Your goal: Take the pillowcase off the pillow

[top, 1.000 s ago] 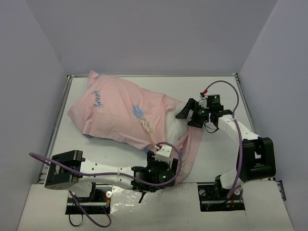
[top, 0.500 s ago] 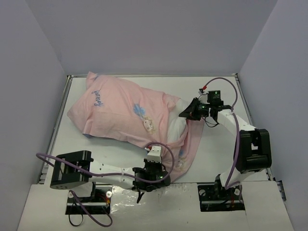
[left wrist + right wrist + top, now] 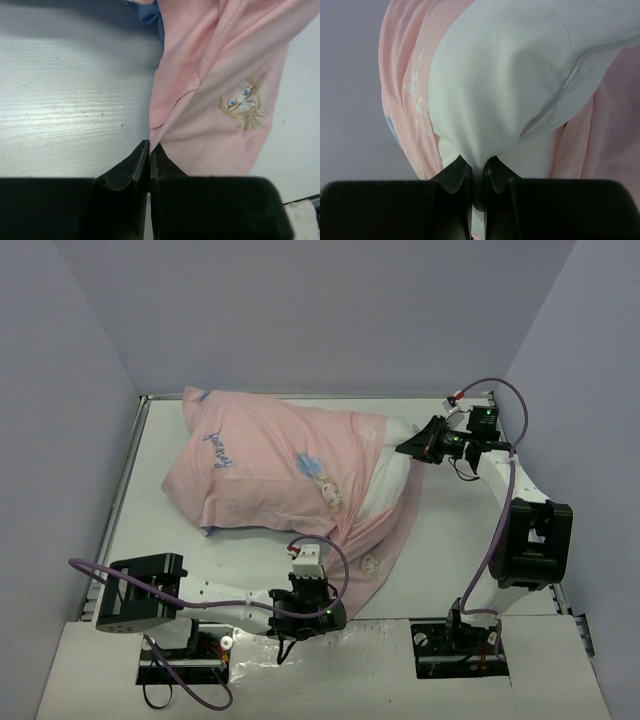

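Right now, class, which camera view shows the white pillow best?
The right wrist view: the pillow fills it, its bare corner pinched by the right gripper. The top view shows only a white strip poking out of the pillowcase. The left wrist view shows none of it, only pillowcase.

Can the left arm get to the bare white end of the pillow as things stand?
Probably not freely: the left claw is shut on the pillowcase hem and must let go first. The right claw holds that end of the pillow.
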